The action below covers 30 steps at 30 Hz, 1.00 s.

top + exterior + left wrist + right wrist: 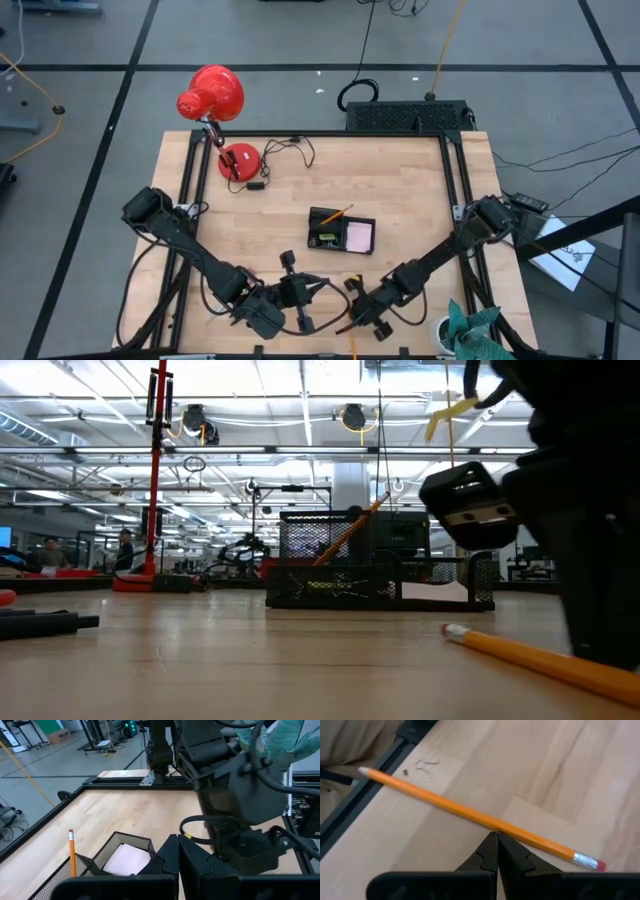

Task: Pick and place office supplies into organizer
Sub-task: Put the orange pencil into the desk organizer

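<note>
The organizer (342, 232) is a low black mesh tray in the middle of the table. It holds a pink sticky-note pad (359, 236) and an orange pencil (71, 854) that stands slanting in one compartment. A second orange pencil (470, 814) lies flat on the wood by the table's near edge, its eraser end (455, 630) showing in the low view. My right gripper (496, 836) is shut, and its tips come down from above at that pencil's middle. My left gripper (178, 841) is shut and hovers left of the right one, near the organizer's near side. My right gripper's shut fingertips (490, 851) stand at the middle of the lying pencil's shaft (506, 827), coming down from above. The pencil lies flat on the table across them. I cannot tell whether the tips touch it.
A red desk lamp (215, 95) with its round base (238, 160) and cord stands at the far left corner. A black box with cables (405, 115) sits beyond the far edge. A teal-leaved plant (470, 325) is at the near right corner. A dark long thing (40, 622) lies on the wood at left.
</note>
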Motion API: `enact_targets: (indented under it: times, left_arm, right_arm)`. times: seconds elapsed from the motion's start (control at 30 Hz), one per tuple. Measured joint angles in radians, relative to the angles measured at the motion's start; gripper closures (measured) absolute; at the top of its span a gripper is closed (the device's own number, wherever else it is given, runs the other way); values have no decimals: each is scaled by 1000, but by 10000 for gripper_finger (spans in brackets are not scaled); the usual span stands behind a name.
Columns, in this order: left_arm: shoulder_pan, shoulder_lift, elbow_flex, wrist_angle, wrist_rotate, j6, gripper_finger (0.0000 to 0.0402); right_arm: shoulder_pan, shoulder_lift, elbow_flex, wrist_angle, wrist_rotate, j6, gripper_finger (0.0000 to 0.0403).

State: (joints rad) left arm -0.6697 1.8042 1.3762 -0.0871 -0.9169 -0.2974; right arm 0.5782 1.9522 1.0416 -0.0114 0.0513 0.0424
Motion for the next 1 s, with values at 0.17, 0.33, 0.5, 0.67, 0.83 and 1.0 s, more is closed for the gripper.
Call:
enact_targets:
  times: [0.17, 0.33, 0.5, 0.67, 0.83, 1.0]
  left_arm:
    - [0, 0, 0, 0, 2, -2, 398]
    - [0, 0, 0, 0, 29, -6, 400]
    - [-3, 0, 0, -15, 27, -22, 396]
    - [-4, 0, 0, -14, 21, 17, 399]
    - [-46, 0, 0, 68, 16, 258, 400]
    - [-65, 0, 0, 95, 98, 369, 400]
  right_arm:
    - [-22, -4, 0, 39, 2, -1, 403]
    - [-8, -50, -2, -31, 10, 7, 403]
    - [58, -91, -3, -118, -78, 25, 403]
    - [130, -80, -1, -99, -164, 25, 403]
    - [149, -77, -3, -46, -177, 28, 403]
    - [151, -75, -3, 17, -194, 27, 403]
